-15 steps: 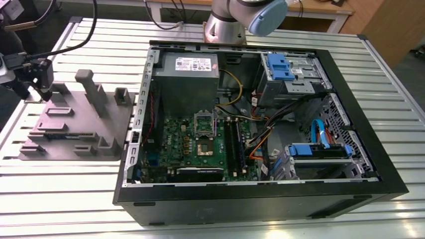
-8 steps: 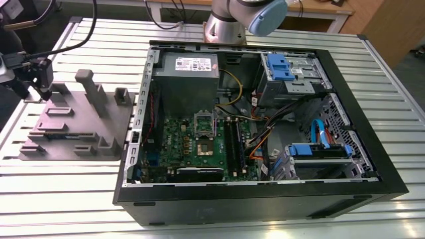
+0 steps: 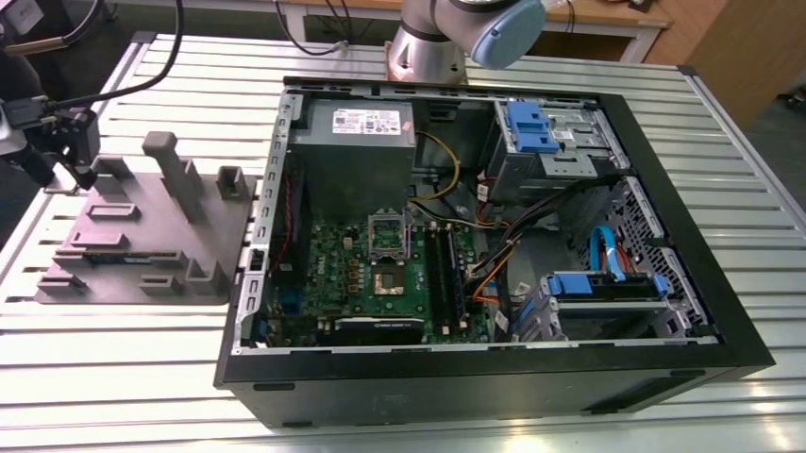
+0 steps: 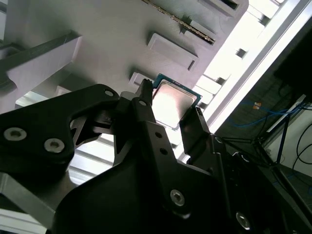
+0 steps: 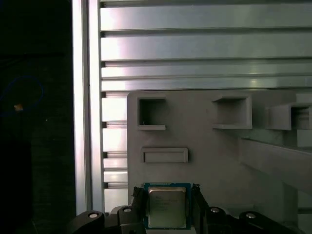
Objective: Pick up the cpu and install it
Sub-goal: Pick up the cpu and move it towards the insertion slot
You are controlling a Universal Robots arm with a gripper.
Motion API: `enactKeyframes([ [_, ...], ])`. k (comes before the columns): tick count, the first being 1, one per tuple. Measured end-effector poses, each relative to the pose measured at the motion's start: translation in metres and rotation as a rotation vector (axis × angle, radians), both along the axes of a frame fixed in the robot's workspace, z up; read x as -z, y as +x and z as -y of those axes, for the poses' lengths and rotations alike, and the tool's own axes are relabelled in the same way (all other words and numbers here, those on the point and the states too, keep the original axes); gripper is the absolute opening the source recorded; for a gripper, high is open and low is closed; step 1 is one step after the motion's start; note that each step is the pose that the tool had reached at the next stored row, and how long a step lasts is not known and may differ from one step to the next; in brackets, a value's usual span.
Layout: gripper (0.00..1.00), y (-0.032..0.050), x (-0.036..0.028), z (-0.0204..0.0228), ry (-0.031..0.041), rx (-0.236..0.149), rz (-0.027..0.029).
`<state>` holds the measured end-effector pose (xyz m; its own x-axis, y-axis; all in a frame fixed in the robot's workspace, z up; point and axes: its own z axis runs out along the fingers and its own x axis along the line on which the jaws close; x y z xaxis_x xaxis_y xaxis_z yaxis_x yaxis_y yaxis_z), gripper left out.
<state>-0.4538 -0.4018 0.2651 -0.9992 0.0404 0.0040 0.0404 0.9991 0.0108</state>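
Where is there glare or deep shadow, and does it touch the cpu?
In the second wrist view, glare washes the cpu pale and the table is blown white, while the tool is a dark silhouette; in the first wrist view, the cpu is evenly lit, but beyond the table edge all is near black; in the exterior view, glare washes the table white at left, and the far left corner is dark.
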Motion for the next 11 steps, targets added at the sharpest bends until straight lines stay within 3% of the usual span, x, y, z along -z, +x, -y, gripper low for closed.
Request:
enactKeyframes([
  [11,0.47,0.0000,-0.0026,0.0000,0.0000,0.000,-0.0001],
])
